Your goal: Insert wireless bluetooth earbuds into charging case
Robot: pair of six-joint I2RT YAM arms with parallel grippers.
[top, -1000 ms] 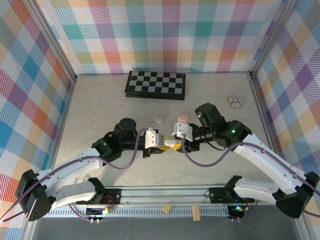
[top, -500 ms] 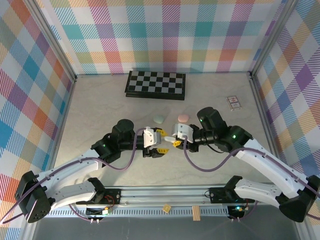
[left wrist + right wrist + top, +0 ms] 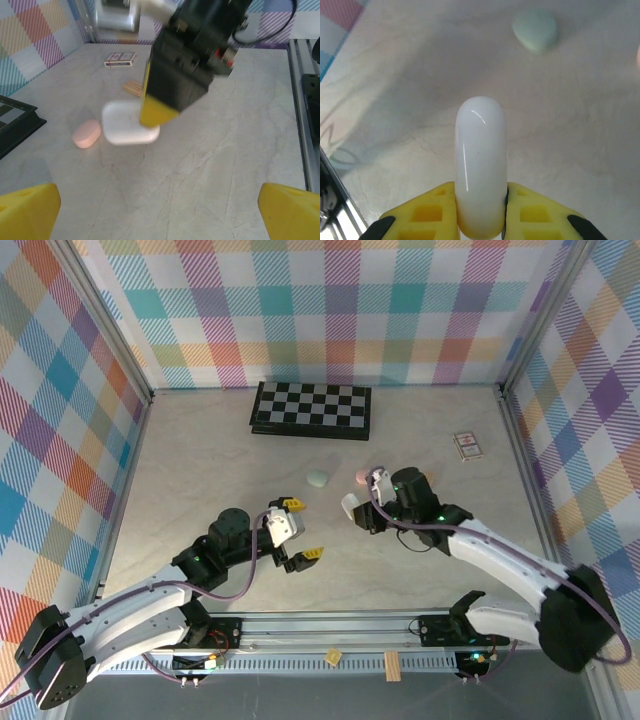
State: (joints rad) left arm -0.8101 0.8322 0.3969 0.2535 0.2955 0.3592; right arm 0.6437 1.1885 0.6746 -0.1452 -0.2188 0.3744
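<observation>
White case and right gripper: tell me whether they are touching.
Touching. The right wrist view shows the white case wedged in the right gripper, its yellow fingers pressed flush against both sides of the case with no gap.

Open tabletop before chessboard

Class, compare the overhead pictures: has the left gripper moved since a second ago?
Yes. The left gripper has pulled back leftward.
</observation>
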